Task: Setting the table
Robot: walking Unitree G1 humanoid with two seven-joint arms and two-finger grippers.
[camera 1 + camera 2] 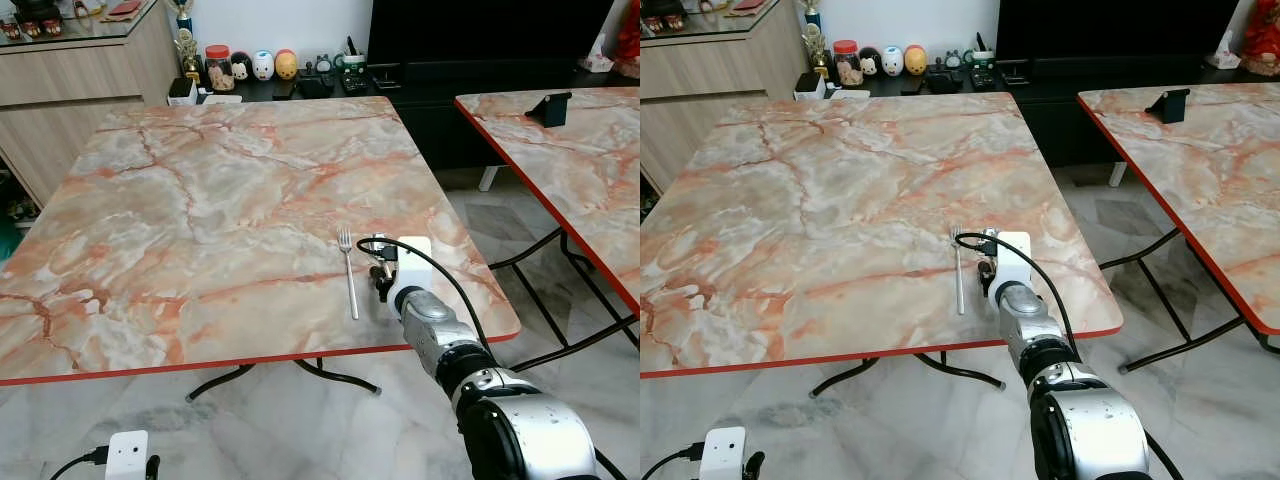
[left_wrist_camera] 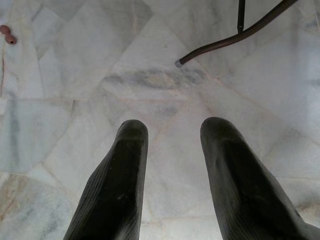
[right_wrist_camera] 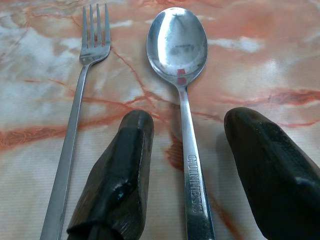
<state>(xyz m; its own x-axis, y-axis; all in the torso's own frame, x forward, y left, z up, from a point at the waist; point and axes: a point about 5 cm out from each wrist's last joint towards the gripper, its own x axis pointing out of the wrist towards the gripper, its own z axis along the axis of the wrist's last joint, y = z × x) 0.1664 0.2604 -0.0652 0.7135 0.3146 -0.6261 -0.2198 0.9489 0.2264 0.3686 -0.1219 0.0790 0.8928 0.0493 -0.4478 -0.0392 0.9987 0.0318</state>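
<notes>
Left gripper [image 2: 170,150] high over floor tiles, fingers apart, right gripper [image 3: 187,150] at the table's [image 1: 200,200] near edge, fingers spread either side of a spoon [image 3: 180,55] handle, fork [image 1: 348,272] just beside it, second table [image 1: 580,160] beyond

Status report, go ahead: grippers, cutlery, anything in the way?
Right gripper open, fingers either side of spoon handle on table. Fork lies beside spoon. Left gripper open, idle above floor. Nothing in the way.

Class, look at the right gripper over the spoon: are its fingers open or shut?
Open. The right gripper has its fingers apart, either side of the spoon handle, which lies flat on the table.
</notes>
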